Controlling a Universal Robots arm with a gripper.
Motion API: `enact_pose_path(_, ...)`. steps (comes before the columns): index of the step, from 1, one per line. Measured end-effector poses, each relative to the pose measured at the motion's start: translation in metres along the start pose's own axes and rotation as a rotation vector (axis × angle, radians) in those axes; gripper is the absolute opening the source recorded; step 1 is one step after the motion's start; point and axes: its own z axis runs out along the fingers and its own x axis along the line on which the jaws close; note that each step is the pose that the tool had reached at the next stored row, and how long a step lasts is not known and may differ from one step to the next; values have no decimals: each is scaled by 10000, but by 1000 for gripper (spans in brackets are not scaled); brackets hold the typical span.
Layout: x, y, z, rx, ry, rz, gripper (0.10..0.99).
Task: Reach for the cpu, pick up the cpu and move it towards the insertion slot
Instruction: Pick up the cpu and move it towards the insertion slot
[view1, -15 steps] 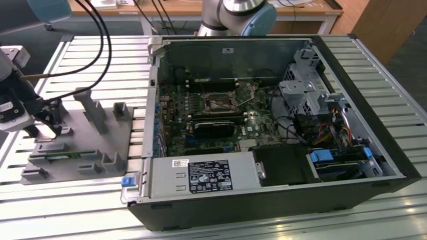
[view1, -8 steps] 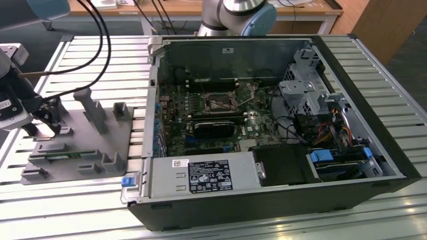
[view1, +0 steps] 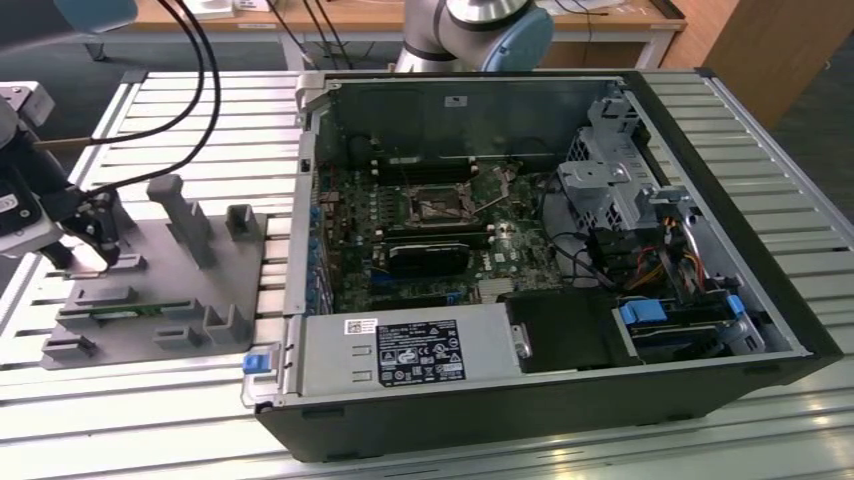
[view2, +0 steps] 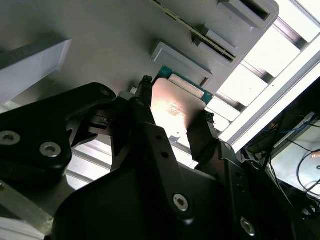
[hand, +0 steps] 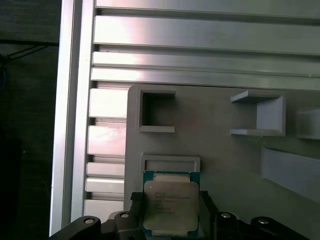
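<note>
Grabbing the cpu (hand: 171, 205) now. I cannot tell if my end effector (view2: 173, 114) holds it yet. It needs a gentle, flat lift.

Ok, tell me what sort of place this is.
Probably a robotics lab bench for PC assembly: an open computer case on a slatted aluminium table, a grey fixture plate holding the cpu, and a robot arm.

cpu (hand: 171, 207) sits on grey plate (hand: 210, 150) nr edge.

cpu (hand: 171, 207): 1 | insertion slot (view1: 438, 207): 1 | claw (view2: 174, 120): 1 | computer case (view1: 534, 412): 1 | grey fixture plate (hand: 210, 150): 1
</note>
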Motion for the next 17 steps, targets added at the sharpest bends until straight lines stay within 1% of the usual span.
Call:
enact_pose_path(13, 1, 4, -88, 0, 0, 0, 529)
enact_pose_path(15, 2, 5, -111, 1, 0, 0, 529)
enact_pose_path(17, 2, 6, -155, 1, 0, 1, 529)
